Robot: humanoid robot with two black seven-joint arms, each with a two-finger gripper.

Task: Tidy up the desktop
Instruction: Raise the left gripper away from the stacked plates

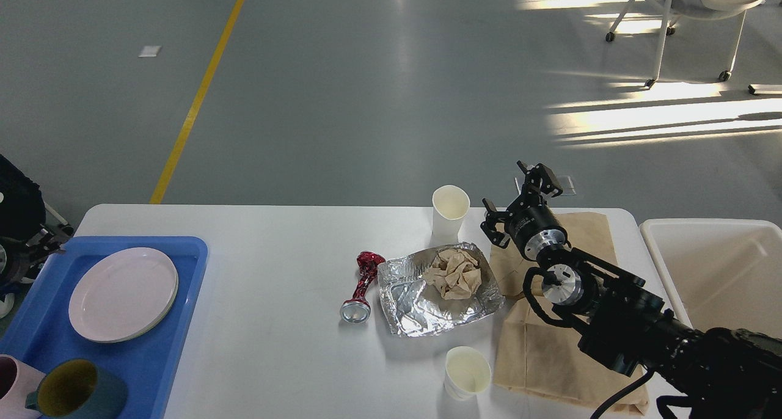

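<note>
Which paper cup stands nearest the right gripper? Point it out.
The upright paper cup at the far edge, just left of the right gripper; the other paper cup sits at the near edge.

White desktop (275, 254) w/ rounded corners across lower frame. Blue tray (165, 346) at lower left edge; crushed red can (361, 286) lying on its side near center, just left of crumpled foil tray (421, 306). Upright paper cup (450, 210) at far edge above foil, second paper cup (467, 373) upright at bottom center, brown paper bag (550, 358) flat at lower right.
</note>
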